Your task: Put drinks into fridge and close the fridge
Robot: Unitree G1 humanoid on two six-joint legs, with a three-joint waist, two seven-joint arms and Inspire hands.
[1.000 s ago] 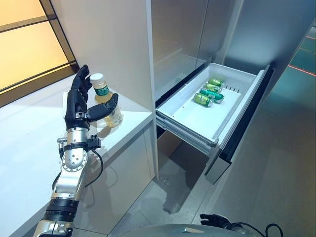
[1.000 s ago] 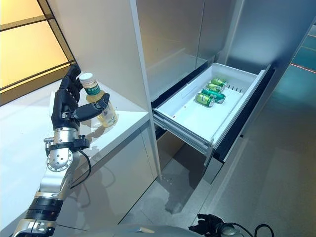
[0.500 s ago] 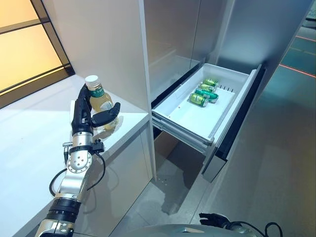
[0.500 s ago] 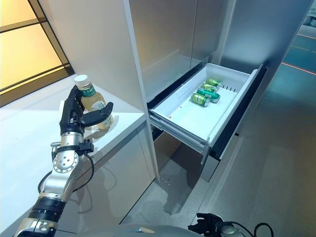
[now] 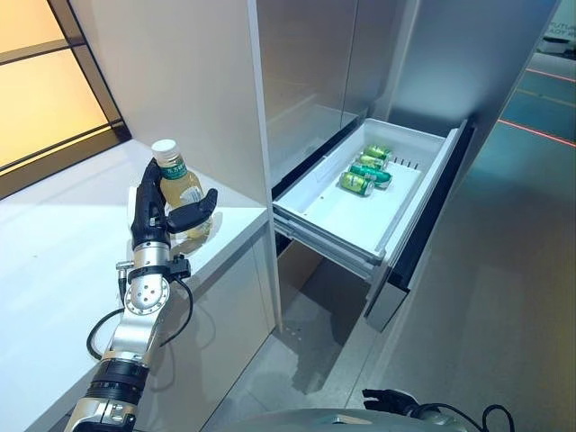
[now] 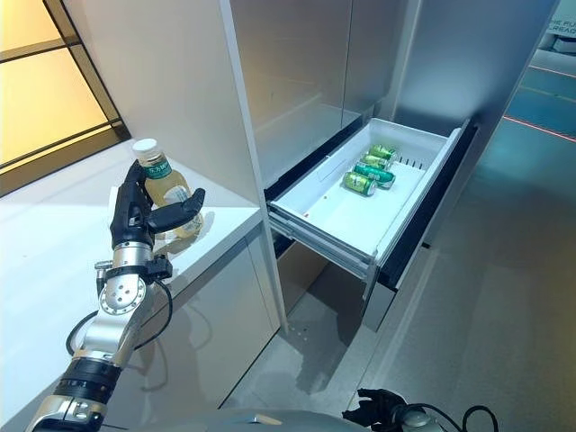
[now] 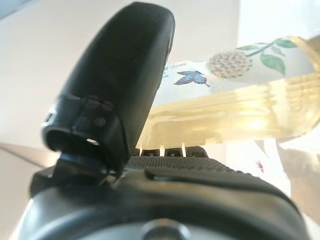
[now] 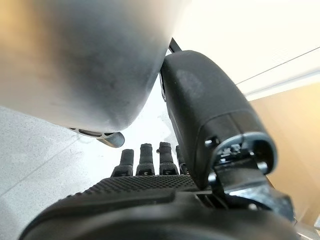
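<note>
White counter [image 5: 54, 270] fills the view from 7 to 10 o'clock, with a tall pale cabinet wall behind it and grey floor below. My left hand [image 5: 157, 211] stands at about 9 o'clock, thumb and fingers open round the bottle [image 5: 180, 191] of pale yellow drink, which is upright with its white cap on top; my left wrist view shows the thumb not closed on the label. I cannot tell whether the bottle's base is touching the counter or just clear of it. The fridge drawer [image 5: 364, 193] is pulled out at about 2 o'clock, well apart from my hand, and the cans [image 5: 364, 173] lie on their sides at its far end, leaving most of the tray bare. My right hand [image 8: 150, 160] hangs low beside me with its fingers straight and nothing in them. The risk I judge greatest is the carry: the bottle is smooth and rounded, so a loose wrap could let it slide or tip as I swing it across the gap over the floor. The cabinet's front edge stands between hand and drawer, and clipping it could knock the bottle free. Setting it down hard near the cans could send them rolling.
</note>
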